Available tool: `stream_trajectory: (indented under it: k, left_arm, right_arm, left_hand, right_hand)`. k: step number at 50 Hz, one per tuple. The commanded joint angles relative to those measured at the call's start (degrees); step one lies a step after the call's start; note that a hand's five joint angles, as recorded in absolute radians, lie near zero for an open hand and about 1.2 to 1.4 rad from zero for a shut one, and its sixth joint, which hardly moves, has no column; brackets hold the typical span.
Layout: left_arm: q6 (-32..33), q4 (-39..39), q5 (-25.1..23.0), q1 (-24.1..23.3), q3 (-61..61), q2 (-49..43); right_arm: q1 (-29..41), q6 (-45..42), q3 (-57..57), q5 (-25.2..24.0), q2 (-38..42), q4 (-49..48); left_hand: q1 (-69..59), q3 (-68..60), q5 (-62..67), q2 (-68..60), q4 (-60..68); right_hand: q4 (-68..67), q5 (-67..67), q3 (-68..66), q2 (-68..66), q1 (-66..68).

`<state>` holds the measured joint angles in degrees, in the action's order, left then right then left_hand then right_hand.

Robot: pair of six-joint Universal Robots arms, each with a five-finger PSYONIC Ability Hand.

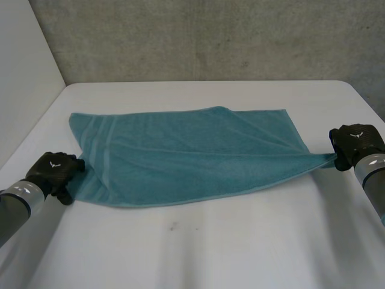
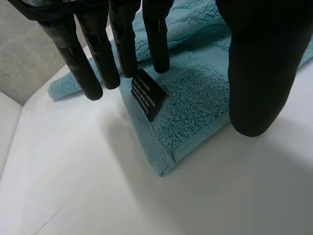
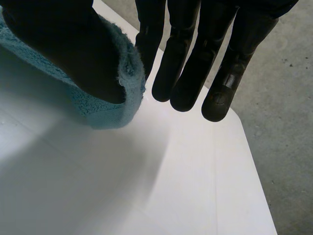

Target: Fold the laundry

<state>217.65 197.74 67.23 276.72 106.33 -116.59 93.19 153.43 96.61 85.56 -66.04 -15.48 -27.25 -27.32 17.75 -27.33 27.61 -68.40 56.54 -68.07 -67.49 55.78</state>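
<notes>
A teal towel lies spread across the white table, with its far long edge lying flat. My left hand is at the towel's near left corner. In the left wrist view that hand hovers with straight fingers and the thumb held apart, and the towel corner with a black label lies flat between them. My right hand is at the towel's right near corner, which is pulled out to a point. In the right wrist view that hand pinches the towel corner between thumb and fingers.
A grey concrete wall runs behind the table. A pale panel stands along the left side. The table's right edge lies close to my right hand. Bare tabletop stretches in front of the towel.
</notes>
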Motion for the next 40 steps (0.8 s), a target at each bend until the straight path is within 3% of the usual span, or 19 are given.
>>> stream_trajectory:
  k: [1, 17, 40]
  left_arm:
    - [0.0, 0.2, 0.1, -0.6, -1.8, -1.4]
    - [0.0, 0.3, 0.4, -1.8, -5.3, -4.2]
    - [-1.3, 0.3, 0.4, -3.3, -8.1, -4.3]
  right_arm:
    - [0.0, -0.1, 0.1, 0.0, 0.8, 0.0]
    - [0.1, -0.3, 0.1, 0.0, 1.6, -0.1]
    - [0.2, -0.5, 0.1, 0.0, 1.7, 0.0]
  left_hand:
    - [-5.3, -5.3, 4.8, -5.3, 5.0]
    - [-6.0, -5.9, 5.5, -5.9, 5.6]
    - [-22.8, -22.8, 22.3, -22.7, 22.5]
  right_hand:
    - [-11.6, 13.5, -11.9, -12.5, 24.2]
    - [-11.6, 13.5, -11.9, -12.5, 24.2]
    - [-11.6, 13.5, -11.9, -12.5, 24.2]
